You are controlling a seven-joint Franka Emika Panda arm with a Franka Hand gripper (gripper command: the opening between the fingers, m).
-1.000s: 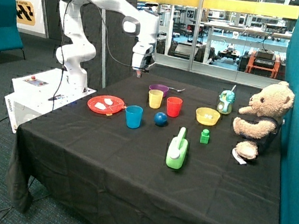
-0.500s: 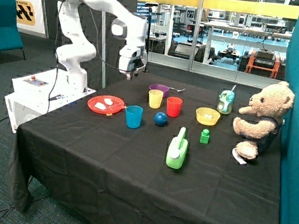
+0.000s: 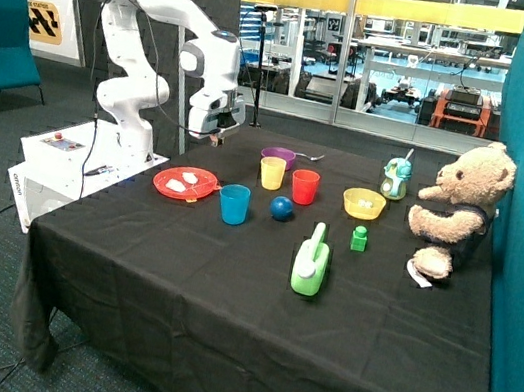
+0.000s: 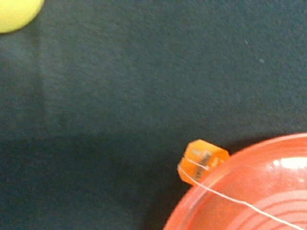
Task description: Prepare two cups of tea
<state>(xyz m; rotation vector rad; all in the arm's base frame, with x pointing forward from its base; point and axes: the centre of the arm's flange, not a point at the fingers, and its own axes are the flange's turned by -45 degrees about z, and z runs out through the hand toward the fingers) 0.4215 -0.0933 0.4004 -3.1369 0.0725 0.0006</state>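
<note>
**Q:** Where are you just now, and what are your jaws doing?

**A:** My gripper (image 3: pixel 214 137) hangs in the air above the far rim of the red plate (image 3: pixel 186 184). I cannot tell how my jaws stand; neither view shows them. My wrist camera looks down on the plate's edge and a small orange tag (image 4: pixel 203 161) lying on a thin white string.

**Q:** Why there?

**A:** I judge I am over the plate because the tea (image 3: pixel 181 182), a few white lumps, lies on it. The blue cup (image 3: pixel 234 203) stands just beside the plate at its three o'clock; the yellow cup (image 3: pixel 272 173) is farther on, at about two o'clock. I cannot see into either cup, so the task looks barely begun.

**Q:** And the surroundings?

**A:** A black cloth (image 3: pixel 223 301) covers the table. Behind it is glass onto a workshop, and a teal screen runs alongside the teddy bear (image 3: pixel 457 208).
</note>
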